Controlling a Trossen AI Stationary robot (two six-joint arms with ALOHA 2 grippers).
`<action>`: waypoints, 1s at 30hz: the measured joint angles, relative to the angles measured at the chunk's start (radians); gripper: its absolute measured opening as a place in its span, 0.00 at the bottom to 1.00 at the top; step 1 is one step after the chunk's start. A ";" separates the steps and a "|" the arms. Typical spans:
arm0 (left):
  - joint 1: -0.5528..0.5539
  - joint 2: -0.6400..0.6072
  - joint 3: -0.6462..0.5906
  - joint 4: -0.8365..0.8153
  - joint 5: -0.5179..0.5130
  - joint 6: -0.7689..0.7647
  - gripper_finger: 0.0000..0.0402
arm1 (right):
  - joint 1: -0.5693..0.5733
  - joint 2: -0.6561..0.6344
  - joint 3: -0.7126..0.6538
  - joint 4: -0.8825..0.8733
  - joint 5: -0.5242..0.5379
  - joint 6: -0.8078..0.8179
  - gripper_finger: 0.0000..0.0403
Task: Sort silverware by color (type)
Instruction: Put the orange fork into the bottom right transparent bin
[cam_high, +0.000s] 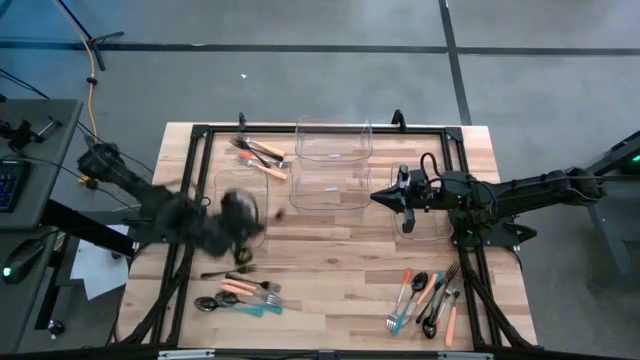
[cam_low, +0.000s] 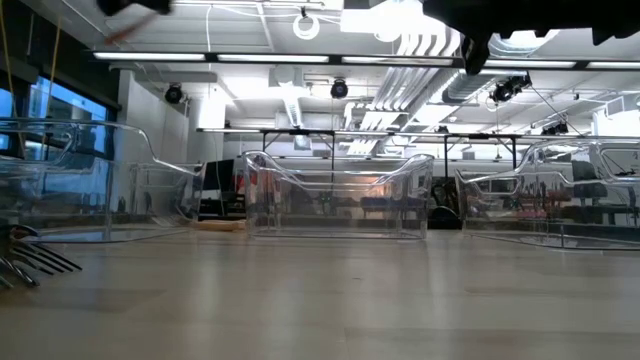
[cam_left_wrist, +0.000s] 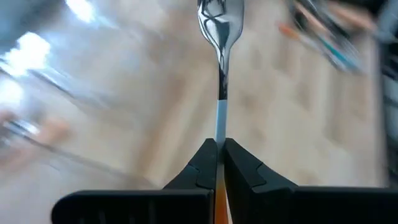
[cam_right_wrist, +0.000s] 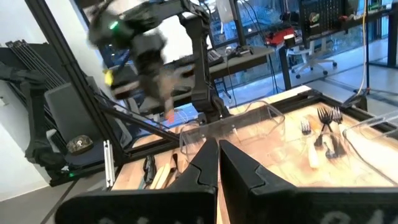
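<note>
Left gripper (cam_left_wrist: 218, 163) clamped on orange-handled steel spoon (cam_left_wrist: 220, 25), table's nine o'clock; right gripper (cam_high: 378, 197) clenched empty, three o'clock.

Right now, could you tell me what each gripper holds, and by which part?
The left gripper pinches a spoon by its orange handle end; the right gripper is shut on nothing.

Both arms are dark, jointed and slim. The right arm (cam_high: 530, 192) carries looped black cables near its wrist. Each end effector (cam_left_wrist: 219, 163) has two black, wedge-shaped fingers (cam_right_wrist: 244, 167) with stepped inner edges.
</note>
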 joint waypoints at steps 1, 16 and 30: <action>0.049 -0.020 0.000 0.027 -0.014 0.066 0.00 | 0.000 0.000 0.000 0.007 0.000 -0.013 0.00; 0.540 -0.141 -0.439 1.176 0.434 0.382 0.00 | 0.000 0.049 0.033 0.093 0.030 -0.019 0.00; 0.553 -0.072 -0.433 1.190 0.548 0.421 0.00 | -0.003 0.219 0.293 -0.140 0.030 -0.166 0.00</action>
